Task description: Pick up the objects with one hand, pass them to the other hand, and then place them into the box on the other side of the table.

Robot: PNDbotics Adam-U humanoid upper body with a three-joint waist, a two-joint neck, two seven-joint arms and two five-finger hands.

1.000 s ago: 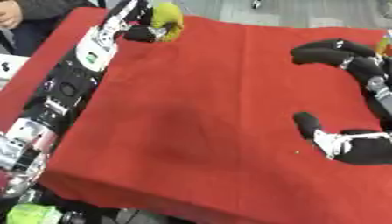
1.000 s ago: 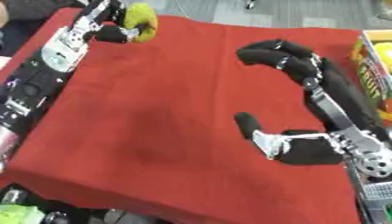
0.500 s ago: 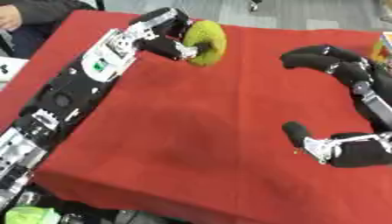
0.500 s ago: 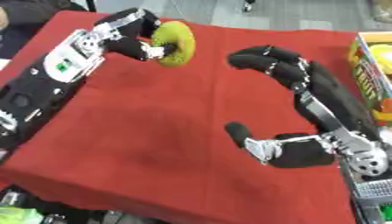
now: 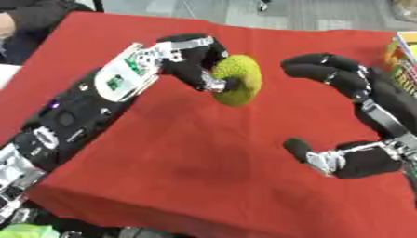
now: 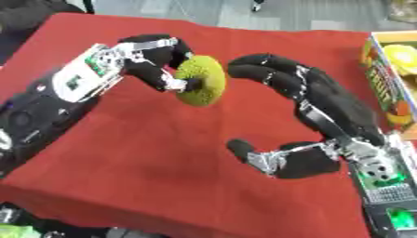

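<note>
Left eye view shows one red-covered surface (image 5: 187,158), two robot hands and one green object. From the left edge the left arm reaches in, and the left hand (image 5: 191,58) has its fingers (image 5: 218,85) curled round one rough yellow-green round object (image 5: 238,86), held up above the cloth near the middle. Just right of it is the right hand (image 5: 358,93), palm turned toward the object, its fingers (image 5: 313,67) spread and bent above and its thumb (image 5: 313,155) stretched out below, apart and holding nothing. A narrow gap separates those fingers from the object; nothing lies between them. At the far right edge, the right eye view shows one box (image 6: 383,79) with a printed wall, with something yellow (image 6: 403,53) inside it.
</note>
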